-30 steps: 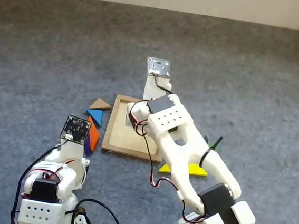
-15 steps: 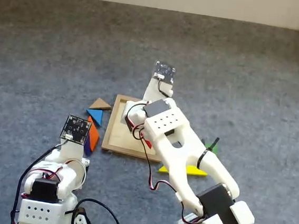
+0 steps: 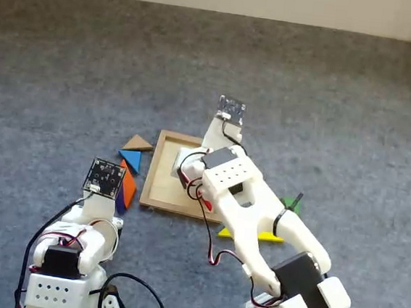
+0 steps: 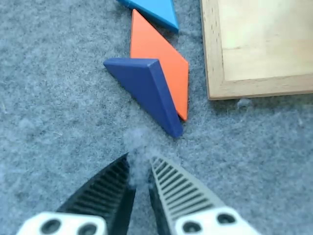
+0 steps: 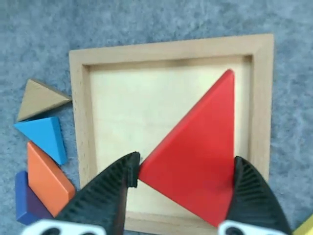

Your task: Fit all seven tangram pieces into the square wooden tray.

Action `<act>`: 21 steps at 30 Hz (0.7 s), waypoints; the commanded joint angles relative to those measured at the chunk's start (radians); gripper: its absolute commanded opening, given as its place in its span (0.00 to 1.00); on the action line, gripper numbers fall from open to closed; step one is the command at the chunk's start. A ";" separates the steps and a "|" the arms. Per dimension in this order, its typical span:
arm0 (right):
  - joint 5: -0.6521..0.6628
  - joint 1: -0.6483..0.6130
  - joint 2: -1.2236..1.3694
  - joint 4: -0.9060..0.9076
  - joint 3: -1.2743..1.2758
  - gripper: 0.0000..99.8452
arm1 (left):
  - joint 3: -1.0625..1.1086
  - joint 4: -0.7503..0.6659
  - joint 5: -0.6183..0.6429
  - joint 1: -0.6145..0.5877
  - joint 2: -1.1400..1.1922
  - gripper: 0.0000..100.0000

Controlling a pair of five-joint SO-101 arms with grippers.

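Quick rundown of where you're at. Your right gripper [image 5: 185, 171] is spread wide over the square wooden tray [image 5: 171, 46], and the red triangle [image 5: 195, 156] sits between its fingers [image 5: 112, 196], one tip at a corner of the piece and the other at its straight edge. The tips are holding it. The red triangle is held just over the tray, with its long side running along the tray wall that faces away from the loose pile, a thin gap showing between them. What shows of the tray floor is bare wood.

Your left gripper [image 4: 139, 169] is pinched almost fully together with nothing in it, low over the grey carpeted surface [image 3: 67, 75]. It's just short of the pointed end of the dark blue triangle [image 4: 146, 88], not touching it.

The loose pile is lined up beside the tray on your left arm's side. The tan triangle [image 5: 39, 98] is farthest out, then the light blue triangle [image 5: 44, 134], then the orange parallelogram [image 4: 159, 63], which lies just beside the tray's rim. The dark blue triangle is up against the orange one and looks like it overlaps its edge a bit.

Over on the other side in the high view, the yellow triangle [image 3: 270, 235] pokes out from under your right arm [image 3: 257, 217] near the tray's corner. A green piece [image 3: 288, 203] is just past that, mostly hidden by the arm.
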 commanded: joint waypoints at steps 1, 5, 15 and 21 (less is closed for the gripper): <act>-0.002 0.036 -0.010 -0.018 -0.001 0.21 | 0.019 0.005 -0.006 -0.015 -0.038 0.01; 0.035 0.051 -0.008 -0.018 0.001 0.21 | 0.019 0.005 -0.006 -0.015 -0.038 0.01; 0.048 0.047 -0.008 -0.018 0.033 0.22 | 0.019 0.005 -0.006 -0.015 -0.038 0.01; 0.049 0.047 -0.008 -0.018 0.033 0.22 | 0.019 0.005 -0.006 -0.015 -0.038 0.01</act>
